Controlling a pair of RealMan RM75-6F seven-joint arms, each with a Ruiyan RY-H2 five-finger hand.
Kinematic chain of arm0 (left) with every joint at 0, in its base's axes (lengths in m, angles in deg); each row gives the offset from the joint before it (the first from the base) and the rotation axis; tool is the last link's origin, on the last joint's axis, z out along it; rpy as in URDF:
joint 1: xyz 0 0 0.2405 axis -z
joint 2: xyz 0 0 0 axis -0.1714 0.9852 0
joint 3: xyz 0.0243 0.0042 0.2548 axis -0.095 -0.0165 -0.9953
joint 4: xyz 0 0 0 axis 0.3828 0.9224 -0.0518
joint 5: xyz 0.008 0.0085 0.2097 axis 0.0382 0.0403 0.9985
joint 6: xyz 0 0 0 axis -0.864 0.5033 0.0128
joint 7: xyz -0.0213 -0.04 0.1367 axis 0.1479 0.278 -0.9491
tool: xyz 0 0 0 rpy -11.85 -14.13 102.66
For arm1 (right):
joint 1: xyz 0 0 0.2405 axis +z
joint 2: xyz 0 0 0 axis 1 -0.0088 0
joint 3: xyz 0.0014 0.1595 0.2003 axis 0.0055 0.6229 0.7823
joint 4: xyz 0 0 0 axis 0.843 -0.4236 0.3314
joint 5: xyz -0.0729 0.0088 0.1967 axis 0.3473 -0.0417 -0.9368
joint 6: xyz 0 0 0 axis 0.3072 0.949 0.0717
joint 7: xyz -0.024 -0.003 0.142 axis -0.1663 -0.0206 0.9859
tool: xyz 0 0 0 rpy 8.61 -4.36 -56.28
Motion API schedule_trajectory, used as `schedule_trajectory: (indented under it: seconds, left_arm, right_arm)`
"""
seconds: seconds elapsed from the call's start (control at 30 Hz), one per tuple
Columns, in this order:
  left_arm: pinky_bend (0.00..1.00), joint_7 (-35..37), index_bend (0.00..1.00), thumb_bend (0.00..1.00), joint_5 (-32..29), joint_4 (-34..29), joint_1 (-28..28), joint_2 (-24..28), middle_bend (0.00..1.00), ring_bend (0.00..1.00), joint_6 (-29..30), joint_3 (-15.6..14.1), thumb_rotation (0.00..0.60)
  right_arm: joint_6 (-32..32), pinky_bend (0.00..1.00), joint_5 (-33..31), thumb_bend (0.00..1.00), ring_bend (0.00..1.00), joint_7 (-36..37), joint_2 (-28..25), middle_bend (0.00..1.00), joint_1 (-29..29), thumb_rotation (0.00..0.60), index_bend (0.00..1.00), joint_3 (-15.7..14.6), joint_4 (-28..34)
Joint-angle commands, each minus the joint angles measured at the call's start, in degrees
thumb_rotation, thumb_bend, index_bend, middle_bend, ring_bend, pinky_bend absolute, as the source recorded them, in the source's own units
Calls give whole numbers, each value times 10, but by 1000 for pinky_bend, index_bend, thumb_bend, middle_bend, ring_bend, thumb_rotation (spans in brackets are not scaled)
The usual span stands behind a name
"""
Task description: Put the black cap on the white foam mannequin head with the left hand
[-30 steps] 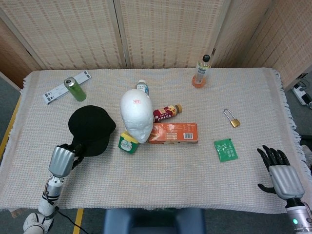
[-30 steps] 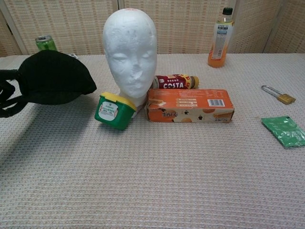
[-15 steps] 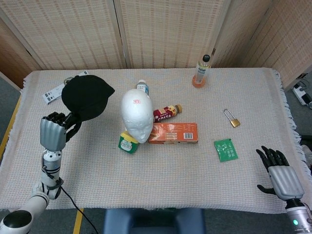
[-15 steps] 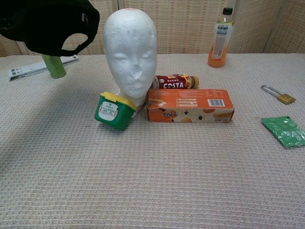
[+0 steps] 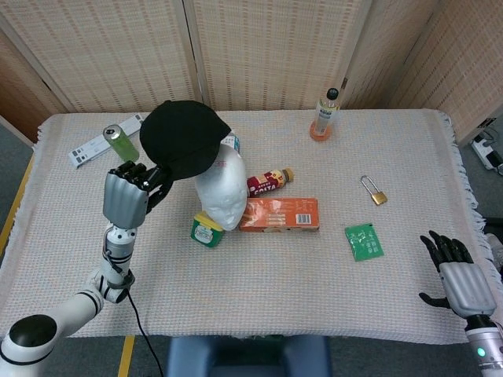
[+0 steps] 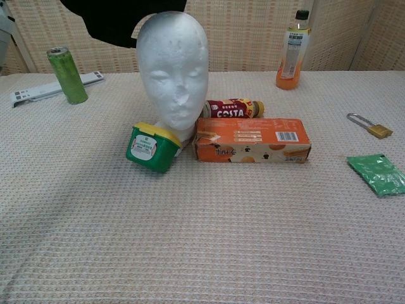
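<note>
- The left hand [image 5: 126, 198] is curling its dark fingers [image 5: 143, 174] around the near edge of the black cap [image 5: 185, 138], holding it raised off the table.
- The cap is hanging over the crown and rear left side of the foam head [image 5: 222, 192]; from the chest camera it is showing only as a dark mass [image 6: 120, 19] at the top edge, above and behind the head [image 6: 172, 66]. Whether it is already touching the foam I cannot tell.
- The cap is looking soft and light, its crown keeping its rounded shape from a single edge grip, but it could still fold rather than hold its opening; holding it by the rim or the brim should keep the mouth spread for seating.
- The head is likely very light too, and is standing wedged beside a green tub [image 5: 207, 230] and an orange box [image 5: 280, 214], so a sideways tug could tip it.
- The right hand [image 5: 460, 281] is hovering near the table's front right corner, fingers spread, holding nothing.
- A green can [image 5: 122, 144] is standing just left of the cap.
</note>
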Motion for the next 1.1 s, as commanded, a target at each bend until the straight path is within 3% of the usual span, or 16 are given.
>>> schedule_trajectory:
  seconds: [0.03,0.23,0.43,0.6,0.67,0.73,0.8,0.87,0.93,1.0,1.1]
  left_arm:
    - [969,-34,685,561,24,-30,15,-13,1000,942,-3,-13,600]
    - [969,-59,690,568,62,-41,6,-44,1000,940,0,-51,600]
    - [968,-50,685,565,80,-2,-24,-85,1000,939,-11,-93,600]
    - [966,-35,622,536,93,31,-43,-103,1000,934,-7,-113,600]
    - [960,-37,529,479,93,42,-50,-108,1000,925,-10,-116,600]
    - [942,-48,308,342,91,42,-60,-107,994,898,-16,-118,600]
    - [914,-51,126,250,89,31,-70,-101,907,854,-19,-122,600]
    - [863,-61,16,200,88,8,-84,-87,618,760,-19,-126,600]
    - [811,-70,0,176,84,-20,-100,-70,427,674,-23,-132,600]
    - [769,-73,0,168,83,-32,-105,-64,380,614,-26,-134,600]
    - [585,-88,0,147,76,-80,-128,-33,285,407,-37,-144,600]
  right_arm:
    - [4,0,-1,38,0,12,-7,0,0,600,0,4,1]
    - [5,0,0,37,0,29,-15,0,-1,600,0,4,1]
    - [6,0,4,38,0,33,-18,0,-2,600,0,3,2]
    - [9,0,6,38,0,31,-17,0,-3,600,0,3,3]
    - [9,0,6,37,0,28,-16,0,-3,600,0,2,3]
    - [9,0,7,37,0,25,-16,0,-3,600,0,1,4]
    - [10,0,9,37,0,22,-15,0,-3,600,0,0,4]
    - [12,0,11,39,0,21,-14,0,-4,600,0,-1,5]
    - [14,0,12,38,0,19,-14,0,-5,600,0,-1,5]
    - [14,0,13,38,0,19,-14,0,-5,600,0,-2,5]
    - [17,0,17,37,0,19,-14,0,-6,600,0,-3,7]
